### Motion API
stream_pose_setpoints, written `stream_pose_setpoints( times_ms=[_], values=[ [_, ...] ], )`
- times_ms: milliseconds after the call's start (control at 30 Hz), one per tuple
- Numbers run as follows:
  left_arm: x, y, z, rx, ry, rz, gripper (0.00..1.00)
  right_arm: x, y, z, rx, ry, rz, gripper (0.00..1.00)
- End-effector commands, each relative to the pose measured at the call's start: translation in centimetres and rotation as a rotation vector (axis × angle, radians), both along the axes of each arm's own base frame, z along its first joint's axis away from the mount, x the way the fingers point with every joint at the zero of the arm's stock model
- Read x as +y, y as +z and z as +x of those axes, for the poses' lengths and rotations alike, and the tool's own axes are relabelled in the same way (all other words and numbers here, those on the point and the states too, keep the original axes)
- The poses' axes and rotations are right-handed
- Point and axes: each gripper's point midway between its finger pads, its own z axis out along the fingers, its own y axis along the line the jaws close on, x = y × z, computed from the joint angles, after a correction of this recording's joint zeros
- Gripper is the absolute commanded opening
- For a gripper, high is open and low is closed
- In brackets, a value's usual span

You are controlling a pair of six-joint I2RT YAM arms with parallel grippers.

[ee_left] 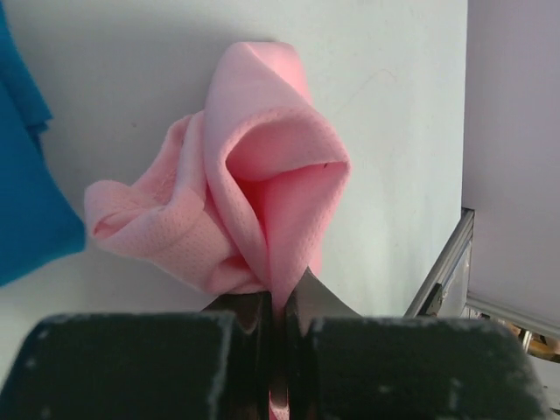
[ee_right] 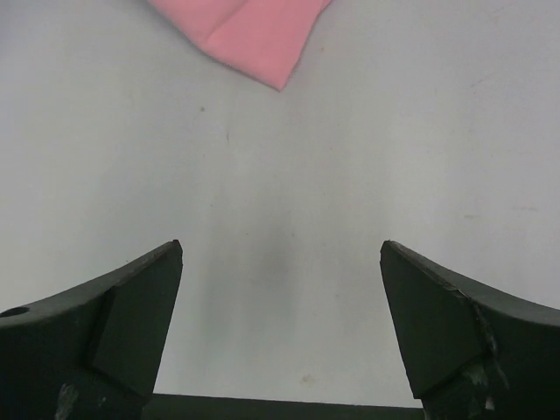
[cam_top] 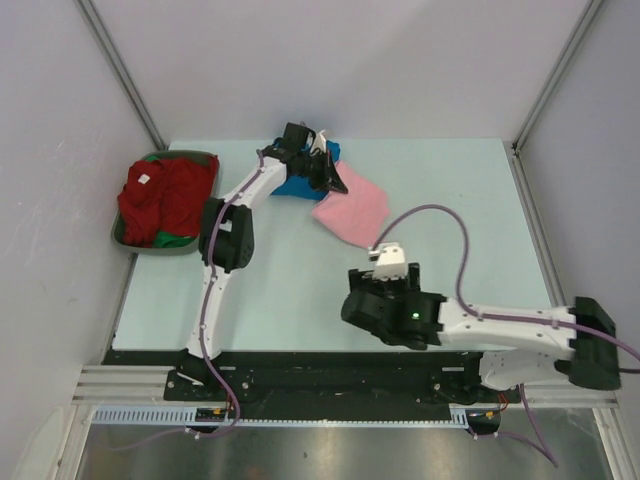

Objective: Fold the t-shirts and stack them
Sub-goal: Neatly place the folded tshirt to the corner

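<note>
My left gripper (ee_left: 280,302) is pinched tight on a fold of the pink mesh-knit t-shirt (ee_left: 271,175). The cloth comes up between its two fingers and bunches into a loose roll just ahead of them, with the lower part lying on the pale tabletop (ee_left: 394,105). Close on that gripper's left, just beside the pink bundle but not touching it, is the curved edge of a blue cloth t-shirt (ee_left: 26,210). On its right the table is bare out to the aluminium frame bar (ee_left: 442,271) at the edge.

My right gripper (ee_right: 280,254) is spread wide and holds nothing. It hovers over bare tabletop, and both fingers are clear of any cloth. Straight ahead of it, well apart, a pointed corner of the pink shirt lies flat, and to its right the surface is free.

Far out to the left of my left arm, at the table's left edge, a heap of red t-shirts (cam_top: 160,200) fills a dark green tray (cam_top: 195,155).
</note>
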Motion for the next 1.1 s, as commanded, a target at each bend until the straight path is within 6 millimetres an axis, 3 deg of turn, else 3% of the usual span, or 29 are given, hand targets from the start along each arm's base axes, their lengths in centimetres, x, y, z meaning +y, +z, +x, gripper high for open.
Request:
stream_pose_setpoints(
  times_ms=[0, 100, 133, 200, 233, 300, 400, 567, 800, 933, 1067],
  values=[
    [1.8, 1.7, 2.1, -0.043, 0.013, -0.025, 0.01, -2.5, 3.5, 0.5, -0.070, -0.167, 0.375, 1.00],
    [3.0, 2.4, 3.4, -0.069, 0.041, -0.049, 0.00, -7.2, 5.1, 1.8, -0.133, -0.296, 0.528, 1.00],
    [3.5, 2.7, 3.8, -0.074, 0.052, -0.057, 0.00, -9.2, 5.5, 2.7, -0.165, -0.350, 0.538, 1.00],
    [3.8, 3.5, 4.2, -0.098, 0.058, -0.074, 0.00, -10.9, 7.2, 3.6, -0.223, -0.322, 0.559, 1.00],
    [4.1, 3.8, 4.5, -0.103, 0.065, -0.082, 0.00, -13.2, 7.6, 4.9, -0.254, -0.392, 0.552, 1.00],
    [4.2, 4.5, 4.9, -0.123, 0.067, -0.100, 0.00, -13.6, 8.3, 6.2, -0.233, -0.352, 0.561, 1.00],
    [4.6, 5.7, 5.6, -0.156, 0.074, -0.125, 0.00, -15.1, 7.7, 8.1, -0.184, -0.371, 0.592, 1.00],
    [5.9, 7.6, 7.5, -0.203, 0.096, -0.180, 0.00, -13.5, 6.4, 9.0, -0.130, -0.303, 0.582, 1.00],
    [8.6, 8.4, 9.6, -0.238, 0.126, -0.232, 0.00, -10.5, 4.3, 9.0, -0.086, -0.232, 0.537, 1.00],
    [10.6, 7.8, 10.6, -0.240, 0.151, -0.236, 0.00, -8.7, 3.4, 9.2, -0.067, -0.200, 0.531, 1.00],
    [12.3, 5.3, 11.1, -0.206, 0.170, -0.215, 0.00, -7.6, 3.0, 9.3, -0.067, -0.176, 0.506, 1.00]
  ],
)
